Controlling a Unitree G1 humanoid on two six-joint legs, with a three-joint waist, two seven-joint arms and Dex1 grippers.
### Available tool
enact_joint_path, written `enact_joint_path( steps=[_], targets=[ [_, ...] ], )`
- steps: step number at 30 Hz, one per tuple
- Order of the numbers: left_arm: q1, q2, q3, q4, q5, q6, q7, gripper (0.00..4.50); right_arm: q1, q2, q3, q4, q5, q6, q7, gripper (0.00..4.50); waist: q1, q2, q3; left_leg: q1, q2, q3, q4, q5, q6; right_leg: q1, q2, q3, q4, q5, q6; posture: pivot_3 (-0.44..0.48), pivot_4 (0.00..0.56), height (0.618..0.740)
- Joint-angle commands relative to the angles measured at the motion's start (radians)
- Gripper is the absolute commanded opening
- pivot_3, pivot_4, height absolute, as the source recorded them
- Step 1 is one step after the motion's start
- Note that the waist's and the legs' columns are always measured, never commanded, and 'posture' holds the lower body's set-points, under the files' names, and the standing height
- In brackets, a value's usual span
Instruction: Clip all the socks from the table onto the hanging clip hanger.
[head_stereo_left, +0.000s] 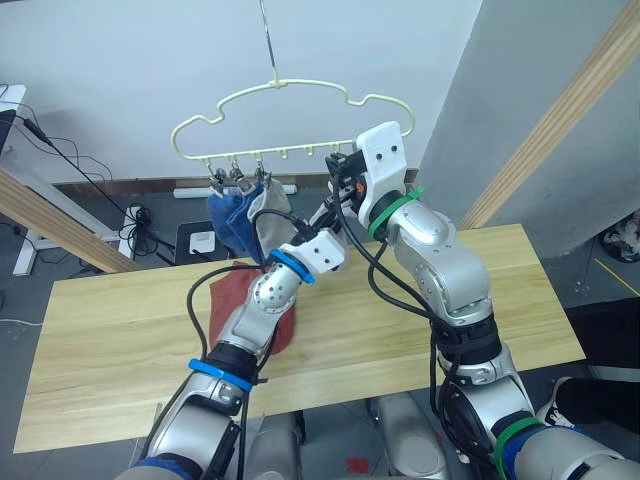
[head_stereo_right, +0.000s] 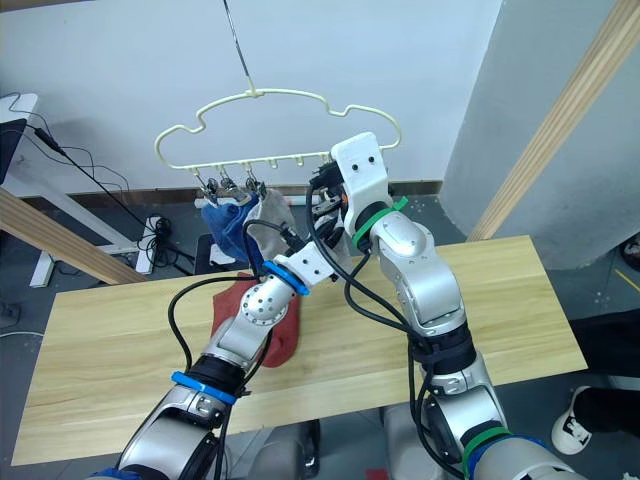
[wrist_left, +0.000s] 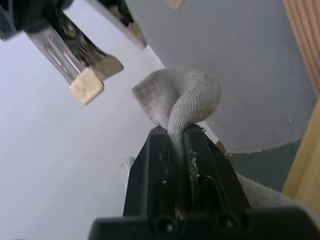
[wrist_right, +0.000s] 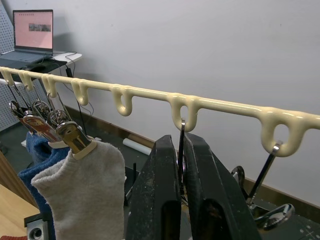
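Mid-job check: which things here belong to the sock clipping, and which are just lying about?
Job:
grey sock in left end effector
clip hanger
clip wire in right end effector
hung grey sock
hung blue socks
red socks
table

Lying about:
laptop
floor cables
wooden poles

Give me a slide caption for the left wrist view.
Left gripper pinches a grey sock just below an open metal clip.

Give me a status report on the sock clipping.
Left claw shut on a grey sock. Right claw pinching a metal clip on the clip hanger. Rust-red socks wait on the table.
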Motion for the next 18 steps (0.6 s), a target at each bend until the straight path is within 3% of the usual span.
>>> enact_joint_path(
  steps=[1,18],
  targets=[
    [0.027,0.017,0.008,-0.034,-0.005,-0.061,0.008,0.01,-0.001,0.006,0.003,-0.056,0.011,-0.011,-0.006,0.0,0.0,0.0,0.0,0.0,0.0,0.0,0.0,0.0,0.0,0.0,0.0,0.0,0.0,0.0,0.0,-0.272,0.318,0.733],
    [0.04,0.015,0.027,-0.072,-0.06,-0.119,0.0,0.01,0.001,0.0,0.007,-0.051,0.007,-0.014,-0.003,0.0,-0.001,0.0,0.0,0.0,0.0,0.0,0.0,0.0,0.0,0.0,0.0,0.0,0.0,0.0,0.0,-0.267,0.318,0.733]
  ],
)
